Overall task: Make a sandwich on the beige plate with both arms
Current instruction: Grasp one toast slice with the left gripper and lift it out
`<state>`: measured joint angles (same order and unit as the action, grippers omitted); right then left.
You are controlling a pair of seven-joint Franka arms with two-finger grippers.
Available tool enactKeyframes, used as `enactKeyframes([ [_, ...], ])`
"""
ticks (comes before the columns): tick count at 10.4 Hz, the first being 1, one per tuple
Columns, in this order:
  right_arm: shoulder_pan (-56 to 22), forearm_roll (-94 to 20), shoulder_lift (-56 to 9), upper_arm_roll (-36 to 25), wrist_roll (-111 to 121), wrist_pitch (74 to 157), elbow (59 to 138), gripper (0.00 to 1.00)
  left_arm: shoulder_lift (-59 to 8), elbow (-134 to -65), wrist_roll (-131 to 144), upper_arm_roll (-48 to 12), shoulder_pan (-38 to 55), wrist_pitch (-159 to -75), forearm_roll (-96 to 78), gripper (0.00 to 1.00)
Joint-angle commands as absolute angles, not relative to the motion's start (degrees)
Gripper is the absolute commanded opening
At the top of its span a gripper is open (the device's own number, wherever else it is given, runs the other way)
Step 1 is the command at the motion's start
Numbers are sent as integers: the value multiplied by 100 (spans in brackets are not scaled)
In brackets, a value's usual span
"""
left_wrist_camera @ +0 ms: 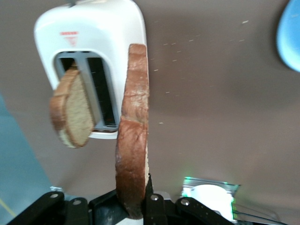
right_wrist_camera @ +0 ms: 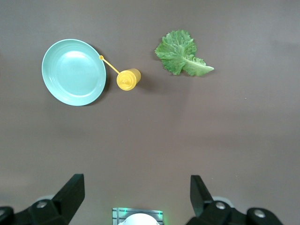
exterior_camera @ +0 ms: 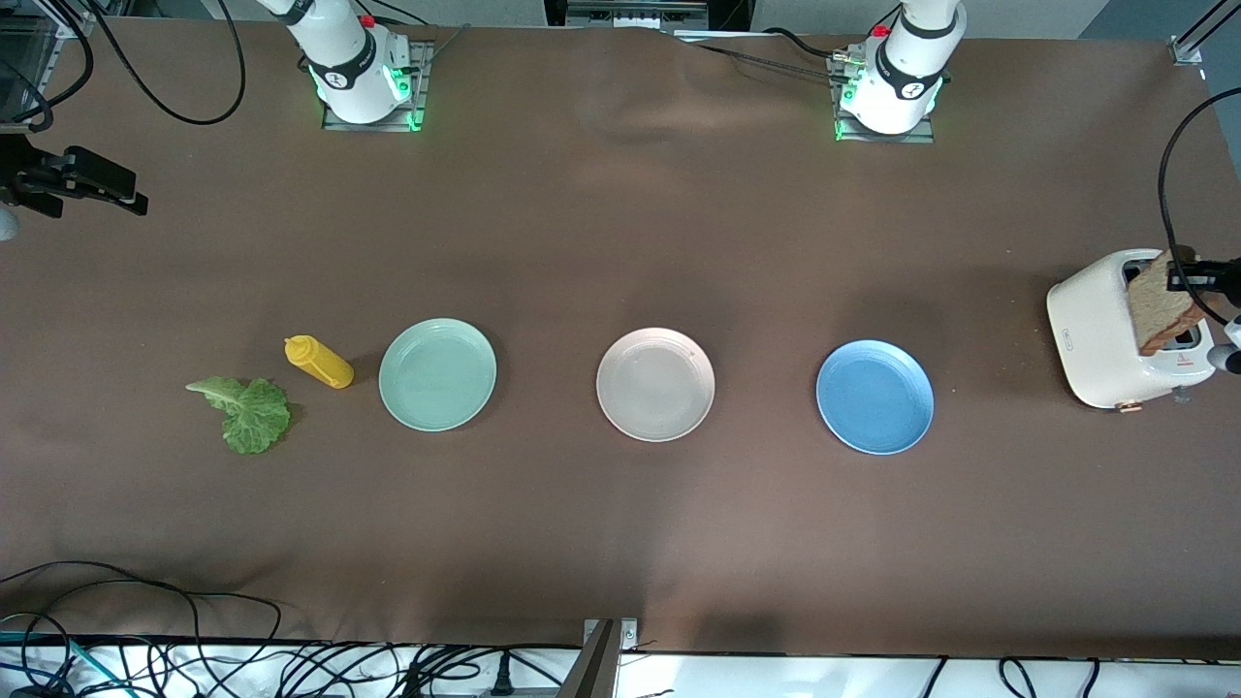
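Observation:
My left gripper (left_wrist_camera: 138, 194) is shut on the lower edge of a brown bread slice (left_wrist_camera: 133, 126), which it holds upright in the air over the white toaster (exterior_camera: 1096, 334) at the left arm's end of the table. A second bread slice (left_wrist_camera: 72, 110) sticks out of the toaster's slot. The beige plate (exterior_camera: 655, 384) lies bare at the table's middle, and no sandwich is in view. A green lettuce leaf (exterior_camera: 250, 412) lies at the right arm's end. My right gripper (right_wrist_camera: 135, 182) hangs open and empty high above the table.
A mint green plate (exterior_camera: 437, 373) and a yellow mustard bottle (exterior_camera: 320, 362) lie between the lettuce and the beige plate. A blue plate (exterior_camera: 875, 396) sits between the beige plate and the toaster. Cables run along the table edge nearest the front camera.

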<state>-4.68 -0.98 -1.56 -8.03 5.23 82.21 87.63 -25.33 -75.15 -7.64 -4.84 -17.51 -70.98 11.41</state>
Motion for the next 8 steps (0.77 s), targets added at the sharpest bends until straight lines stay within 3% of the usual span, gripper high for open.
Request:
enactKeyframes([
  [1, -483, 26, -123, -791, 563, 8104, 8684, 100, -2531, -7277, 126, -457, -1775, -6952, 50, 0],
  [8, -492, 18, -132, -773, 563, 8112, 8684, 100, -2593, -7418, 2749, -650, -872, -7539, -2258, 0],
])
